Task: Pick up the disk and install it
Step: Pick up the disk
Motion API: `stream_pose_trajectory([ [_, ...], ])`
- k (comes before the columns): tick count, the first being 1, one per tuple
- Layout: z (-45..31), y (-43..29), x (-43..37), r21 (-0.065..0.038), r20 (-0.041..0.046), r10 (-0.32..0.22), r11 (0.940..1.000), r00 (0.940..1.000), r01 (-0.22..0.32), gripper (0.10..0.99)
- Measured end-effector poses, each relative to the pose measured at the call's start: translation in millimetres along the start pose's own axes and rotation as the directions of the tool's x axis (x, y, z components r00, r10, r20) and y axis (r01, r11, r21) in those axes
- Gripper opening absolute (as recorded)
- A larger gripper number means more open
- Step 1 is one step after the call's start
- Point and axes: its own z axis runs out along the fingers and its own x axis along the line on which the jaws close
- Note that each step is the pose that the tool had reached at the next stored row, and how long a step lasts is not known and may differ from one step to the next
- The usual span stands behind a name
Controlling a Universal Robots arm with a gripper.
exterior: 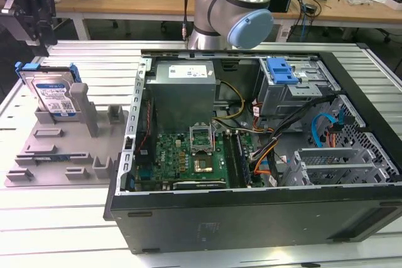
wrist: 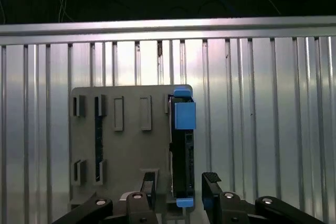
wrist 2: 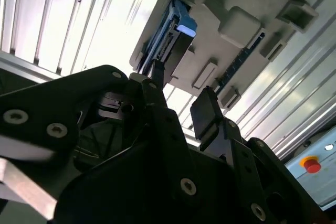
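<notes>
disk [exterior: 53,95] base hidden in grey holder [exterior: 63,150], arm [exterior: 217,14] cropped at top

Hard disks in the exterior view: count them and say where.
1. The disk stands on edge in the grey holder, exterior view's left of the computer case, whose bays may hide more.

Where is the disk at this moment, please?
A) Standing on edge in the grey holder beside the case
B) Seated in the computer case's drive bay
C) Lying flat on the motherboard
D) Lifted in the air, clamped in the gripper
A: the disk stands on edge in a slot of the grey holder, at the exterior view's left of the open computer case, with the open gripper above it.
</notes>
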Motion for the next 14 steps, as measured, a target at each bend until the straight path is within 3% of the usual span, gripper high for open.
stream_pose_trajectory([
  [8, 0.0, -0.1, 0.0, 0.002, -0.0003, -0.004, 1.0000, 1.0000, 0.004, 0.482],
  [11, 0.1, 0.5, -0.1, 0.013, 0.0001, 0.002, 0.9999, 1.0000, -0.002, 0.482],
  [13, 0.9, 1.5, 0.0, 0.036, 0.0004, 0.004, 0.9994, 1.0000, -0.004, 0.482],
  [14, 2.5, 2.6, 0.0, 0.039, 0.0016, 0.005, 0.9992, 1.0000, -0.005, 0.482],
])
